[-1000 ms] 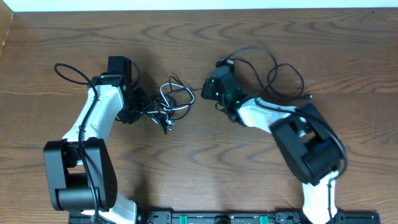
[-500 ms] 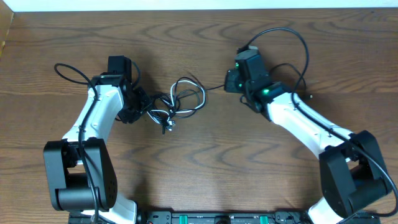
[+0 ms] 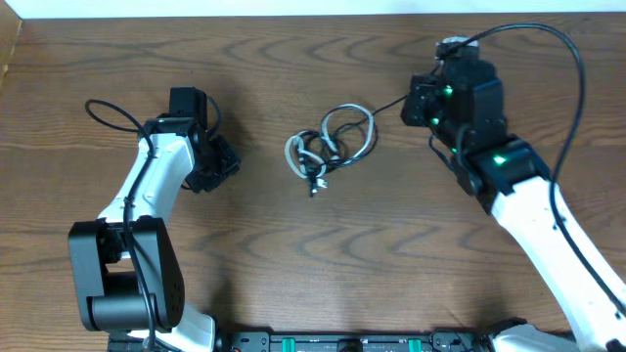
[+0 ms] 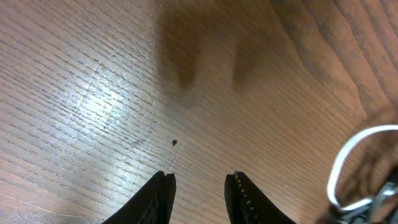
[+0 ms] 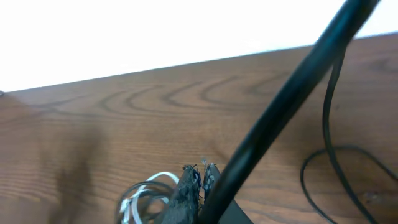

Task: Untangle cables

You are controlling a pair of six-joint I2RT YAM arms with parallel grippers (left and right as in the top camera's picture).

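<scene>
The cables [image 3: 329, 147] lie in a loose knot of loops on the table [image 3: 323, 254], between the two grippers and nearer the right one. The right gripper [image 3: 412, 103] has its jaws pressed tight together. A thin strand of the black cable [image 3: 387, 105] runs straight from the knot into their tips, so they appear to pinch it, though the wrist view is too blurred to be sure. In that view, loops of the white cable [image 5: 144, 190] sit just below and to the left of the closed tips. The left gripper [image 4: 199, 182] is partly open with nothing between its jaws — only bare wood. The knot lies well apart from it, with one white loop showing off to the right at the frame edge.
</scene>
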